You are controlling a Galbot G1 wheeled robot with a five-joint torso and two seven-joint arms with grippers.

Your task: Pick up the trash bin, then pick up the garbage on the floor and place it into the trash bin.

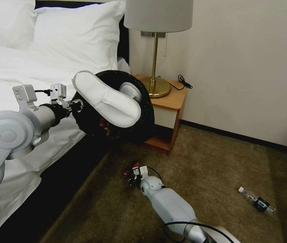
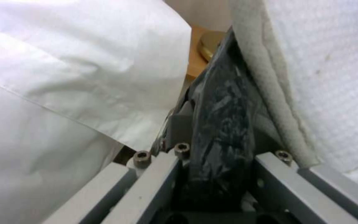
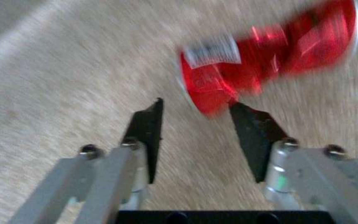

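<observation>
While our left gripper (image 1: 77, 104) clamps the trash bin (image 1: 143, 111) rim aloft beside the bed (image 1: 11, 67), our right gripper (image 3: 195, 124) hangs spread over the red can (image 3: 270, 59) on the carpet (image 1: 217, 162); we should centre it before closing.

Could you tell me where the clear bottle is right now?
In the head view the clear bottle lies on the carpet at the robot's far right, apart from the right gripper.

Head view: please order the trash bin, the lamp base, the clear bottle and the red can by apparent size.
1. trash bin, though nearest the camera
2. lamp base
3. clear bottle
4. red can, partly hidden by the right gripper
</observation>
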